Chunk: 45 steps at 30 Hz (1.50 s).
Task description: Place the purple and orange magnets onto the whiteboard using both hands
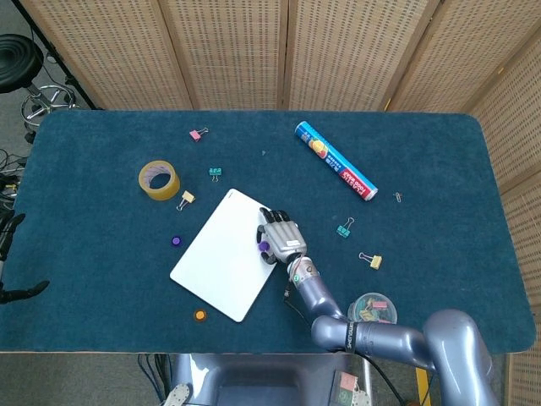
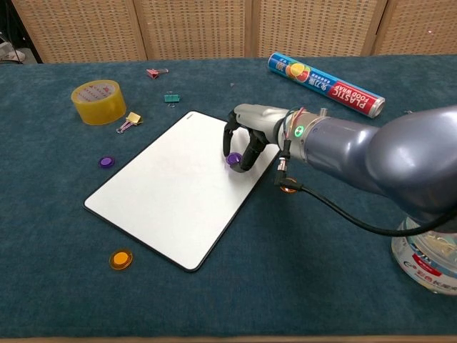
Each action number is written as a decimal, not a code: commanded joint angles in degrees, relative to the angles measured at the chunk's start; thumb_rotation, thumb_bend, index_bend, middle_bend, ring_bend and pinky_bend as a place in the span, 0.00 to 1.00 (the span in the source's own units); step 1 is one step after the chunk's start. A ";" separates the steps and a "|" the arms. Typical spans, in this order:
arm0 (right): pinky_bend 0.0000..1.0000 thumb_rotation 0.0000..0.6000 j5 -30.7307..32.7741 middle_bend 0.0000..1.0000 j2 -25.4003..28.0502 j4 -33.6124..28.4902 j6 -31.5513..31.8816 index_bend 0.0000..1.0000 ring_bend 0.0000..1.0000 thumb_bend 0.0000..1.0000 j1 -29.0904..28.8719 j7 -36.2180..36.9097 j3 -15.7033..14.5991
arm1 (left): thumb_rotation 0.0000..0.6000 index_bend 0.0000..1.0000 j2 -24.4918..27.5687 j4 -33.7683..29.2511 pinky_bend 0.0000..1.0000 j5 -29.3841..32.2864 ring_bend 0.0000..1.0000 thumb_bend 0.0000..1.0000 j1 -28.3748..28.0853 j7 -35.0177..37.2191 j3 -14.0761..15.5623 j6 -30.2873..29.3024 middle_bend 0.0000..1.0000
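**Operator:** Where does the purple magnet sit relative to your right hand?

**Guide:** You hold it. Your right hand point(image 2: 241, 146) pinches one purple magnet point(image 2: 233, 159) between curled fingertips, directly over the right-hand part of the whiteboard point(image 2: 171, 189). The magnet lies under the hand, at or just above the board face; contact cannot be confirmed from either view. The coming move is judged to be straight down, then release.

**Operator:** And the other magnets?

**Guide:** A second purple magnet point(image 2: 106, 162) lies on the cloth just off the board's left edge. One orange magnet point(image 2: 121, 259) lies near the board's near corner. Another orange magnet point(image 2: 288, 188) lies just right of the board, partly hidden behind your right forearm.

**Operator:** Which hand takes which?

**Guide:** Your left hand point(image 1: 10, 262) shows only at the frame's left edge, well apart from the board; its fingers are open. It is the farther hand from the two left-side magnets. Your right hand is nearer the orange magnet by its forearm.
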<state>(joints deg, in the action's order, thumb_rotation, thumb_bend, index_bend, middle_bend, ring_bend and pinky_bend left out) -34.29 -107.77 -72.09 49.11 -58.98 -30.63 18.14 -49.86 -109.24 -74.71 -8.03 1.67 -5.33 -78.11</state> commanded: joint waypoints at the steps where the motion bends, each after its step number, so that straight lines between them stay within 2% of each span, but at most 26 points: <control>1: 0.00 1.00 0.27 0.00 -0.49 0.31 0.00 0.50 0.00 0.44 -0.34 -0.29 -0.13 | 1.00 0.00 0.01 0.01 0.00 0.05 0.00 0.00 -0.06 -0.02 0.01 0.13 0.00; 8: 0.00 1.00 0.54 0.00 -1.61 0.78 -0.17 0.46 0.00 0.44 -0.91 -0.56 -0.54 | 1.00 0.00 -0.04 -0.13 0.00 -0.01 0.00 0.00 0.02 -0.27 0.06 -0.02 0.00; 11: 0.00 1.00 -0.22 0.00 -1.75 0.78 -0.23 0.33 0.00 0.39 -0.86 0.14 -0.50 | 1.00 0.00 -0.06 -0.16 0.00 0.08 0.00 0.00 0.01 -0.34 0.05 0.01 0.00; 15: 0.00 1.00 -0.75 0.00 -1.21 0.18 -0.62 0.26 0.00 0.29 -0.60 0.91 -0.55 | 1.00 0.00 -0.06 -0.12 0.00 0.19 0.00 0.00 -0.04 -0.41 0.02 0.10 0.00; 20: 0.00 1.00 -2.84 0.00 0.83 -3.34 1.29 0.26 0.00 0.28 0.45 1.32 -0.98 | 1.00 0.00 -0.05 -0.13 0.00 0.15 0.00 0.00 -0.09 -0.44 0.06 0.24 0.00; 25: 0.00 1.00 -8.90 0.00 5.89 -11.05 5.95 0.32 0.00 0.28 4.74 2.85 -4.21 | 1.00 0.00 -0.09 -0.17 0.00 0.15 0.00 0.00 -0.13 -0.61 0.10 0.33 0.00; 30: 0.00 1.00 -13.64 0.00 10.46 -15.82 8.52 0.35 0.00 0.28 8.65 4.42 -7.60 | 1.00 0.00 -0.22 -0.32 0.00 0.05 0.00 0.00 -0.26 -1.08 0.23 0.53 0.00; 36: 0.00 1.00 -15.62 0.00 11.99 -15.78 8.78 0.38 0.00 0.27 11.23 6.09 -9.93 | 1.00 0.00 -0.42 -0.56 0.00 -0.01 0.00 0.00 -0.22 -1.80 0.36 0.38 0.00; 45: 0.00 1.00 -16.60 0.00 10.20 -11.54 6.53 0.40 0.00 0.28 11.89 7.81 -9.99 | 1.00 0.00 -0.80 -0.79 0.00 -0.03 0.00 0.00 -0.08 -2.78 0.41 -0.16 0.00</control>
<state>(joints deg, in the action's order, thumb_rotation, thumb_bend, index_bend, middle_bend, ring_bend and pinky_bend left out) -50.75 -97.27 -83.99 55.90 -47.16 -23.00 8.10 -50.67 -110.03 -74.75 -8.13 -1.13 -4.91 -78.26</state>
